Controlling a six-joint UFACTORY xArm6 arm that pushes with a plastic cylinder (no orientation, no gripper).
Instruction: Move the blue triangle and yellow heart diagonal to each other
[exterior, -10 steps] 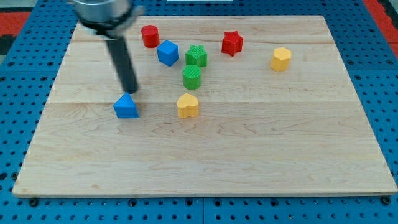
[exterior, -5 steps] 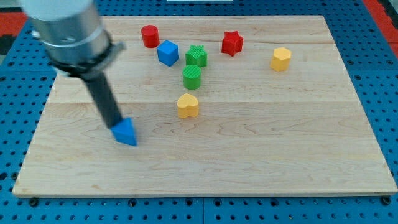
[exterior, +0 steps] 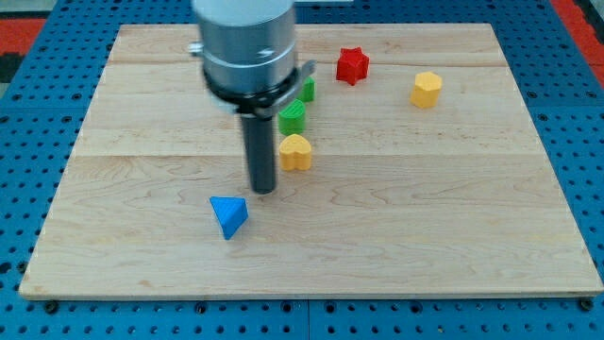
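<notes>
Blue triangle (exterior: 229, 215) pushed lower, my tip (exterior: 263, 190) now up-right, beside yellow heart (exterior: 295, 151)

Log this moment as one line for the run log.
tip: between blocks, touching neither | blue triangle: below-left of tip | yellow heart: up-right of tip | layout: diagonal

Looks like a robotics lab bench I'm driving. A pale wooden board (exterior: 396, 227) lies on a blue perforated panel (exterior: 585, 113) with a regular grid of holes, the sort used for fixtures. Red patches (exterior: 576, 11) show at the view's top corners beyond it. Toy-like coloured blocks sit on the board around my tip (exterior: 263, 190), e.g. a red star (exterior: 352, 65) up and right of it. Nothing domestic visible.
</notes>
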